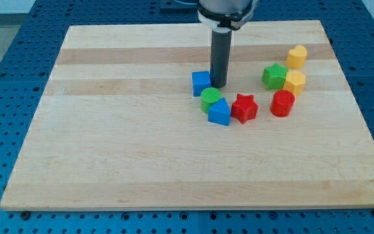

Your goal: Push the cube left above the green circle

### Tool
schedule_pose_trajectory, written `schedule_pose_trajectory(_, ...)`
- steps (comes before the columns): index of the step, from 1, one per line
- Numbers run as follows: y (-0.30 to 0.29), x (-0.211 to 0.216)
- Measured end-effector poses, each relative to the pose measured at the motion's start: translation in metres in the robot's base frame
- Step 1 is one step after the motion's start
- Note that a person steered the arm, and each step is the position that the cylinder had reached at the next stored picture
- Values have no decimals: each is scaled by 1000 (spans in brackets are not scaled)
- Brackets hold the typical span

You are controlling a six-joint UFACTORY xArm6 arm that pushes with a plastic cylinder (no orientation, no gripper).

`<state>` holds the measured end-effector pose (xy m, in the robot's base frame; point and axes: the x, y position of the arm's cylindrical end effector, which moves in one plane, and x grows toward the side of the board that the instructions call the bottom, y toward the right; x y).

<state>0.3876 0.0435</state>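
A blue cube (201, 82) sits near the board's middle, just above and slightly left of the green circle (210, 98). My tip (218, 86) stands right against the cube's right side, above the green circle. The rod rises straight up to the arm at the view's top. A blue block with a pointed top (219, 112) touches the green circle from below.
A red star (244, 108) lies right of the blue pointed block. Further right are a red cylinder (282, 103), a green star (275, 76), a yellow block (295, 83) and another yellow block (297, 56). The wooden board (109, 149) rests on a blue perforated table.
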Motion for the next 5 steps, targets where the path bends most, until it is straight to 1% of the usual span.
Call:
schedule_pose_trajectory(1, 0, 7)
schedule_pose_trajectory(2, 4, -11)
schedule_pose_trajectory(3, -7, -43)
schedule_pose_trajectory(4, -47, -47)
schedule_pose_trajectory(5, -69, -33)
